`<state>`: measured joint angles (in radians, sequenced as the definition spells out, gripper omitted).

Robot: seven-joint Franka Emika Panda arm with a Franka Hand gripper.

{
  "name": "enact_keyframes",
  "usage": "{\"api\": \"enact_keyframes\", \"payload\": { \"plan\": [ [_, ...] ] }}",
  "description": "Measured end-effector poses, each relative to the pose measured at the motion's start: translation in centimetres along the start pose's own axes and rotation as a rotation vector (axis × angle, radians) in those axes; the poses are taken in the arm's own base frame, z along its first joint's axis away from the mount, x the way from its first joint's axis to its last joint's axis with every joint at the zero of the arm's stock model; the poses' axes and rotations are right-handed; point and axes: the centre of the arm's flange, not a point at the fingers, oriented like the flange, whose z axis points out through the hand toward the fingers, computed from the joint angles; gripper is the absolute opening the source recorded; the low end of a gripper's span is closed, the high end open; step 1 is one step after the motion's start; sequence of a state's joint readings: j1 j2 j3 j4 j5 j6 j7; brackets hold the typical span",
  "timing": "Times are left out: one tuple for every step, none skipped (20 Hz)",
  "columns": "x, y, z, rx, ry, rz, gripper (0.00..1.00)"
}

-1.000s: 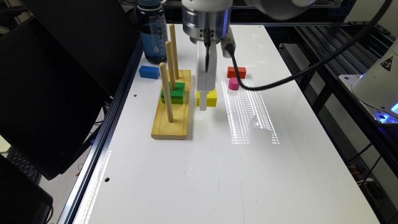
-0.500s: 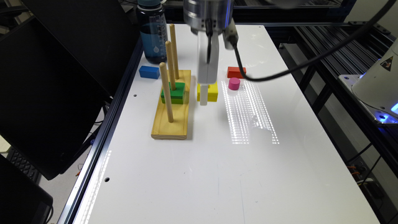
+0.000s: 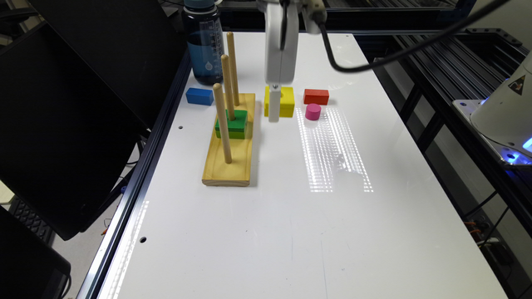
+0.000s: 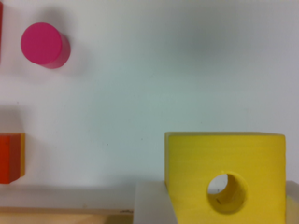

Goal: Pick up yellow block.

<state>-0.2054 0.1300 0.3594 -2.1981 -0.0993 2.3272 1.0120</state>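
The near part of the white bench point(image 3: 291, 232) is bare, with a patch of striped light reflected on it toward the exterior view's right. Farther back stands a wooden peg base point(image 3: 229, 143) carrying three upright dowels in a row; a green block point(image 3: 232, 123) sits threaded on the middle dowel, resting on the base.

Just beyond and to the exterior view's right of the base, the tool point(image 3: 275, 109) hangs straight down from the white wrist body. One white finger crosses the front of the yellow block point(image 3: 286, 101), and the block is raised well above the bench, though the lift is hard to judge from this angle. In the wrist view the yellow block point(image 4: 225, 175) sits close under the camera, its round hole facing up, with a pale finger pad point(image 4: 154, 205) pressed against one side and a sliver of the other pad at the opposite edge. The tool is closed onto the block, gripping it across its width.

Near the block, on the exterior view's right, a pink cylinder point(image 3: 313, 111) stands on the bench, and a red block point(image 3: 316, 96) lies just behind it. A blue block point(image 3: 199, 96) lies on the other side of the peg base. Farthest back, a dark blue water bottle point(image 3: 204, 45) stands at the bench edge.
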Motion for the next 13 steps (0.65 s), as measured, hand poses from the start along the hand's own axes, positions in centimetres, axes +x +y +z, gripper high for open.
{"api": "enact_keyframes", "payload": {
  "plan": [
    [-0.1, 0.2, -0.9, 0.000, -0.002, 0.000, 0.00],
    [-0.1, 0.3, -1.1, 0.000, -0.002, 0.000, 0.00],
    [-0.2, 0.4, -1.5, 0.000, -0.003, 0.000, 0.00],
    [-0.3, 0.4, -1.6, -0.001, -0.005, 0.000, 0.00],
    [-0.3, 0.4, -1.4, -0.001, -0.007, 0.000, 0.00],
    [-0.2, 0.4, -1.3, -0.002, -0.009, 0.000, 0.00],
    [-0.2, 0.4, -1.2, -0.003, -0.011, 0.000, 0.00],
    [-0.2, 0.4, -1.3, -0.002, -0.010, 0.000, 0.00],
    [-0.1, 0.3, -1.5, 0.001, -0.007, 0.001, 0.00],
    [-0.1, 0.3, -1.8, 0.002, -0.006, 0.001, 0.00],
    [-0.1, 0.3, -2.1, 0.003, -0.004, 0.001, 0.00],
    [-0.1, 0.3, -2.3, 0.004, -0.003, 0.001, 0.00],
    [-0.1, 0.3, -2.4, 0.004, -0.002, 0.001, 0.00]
  ]
}}
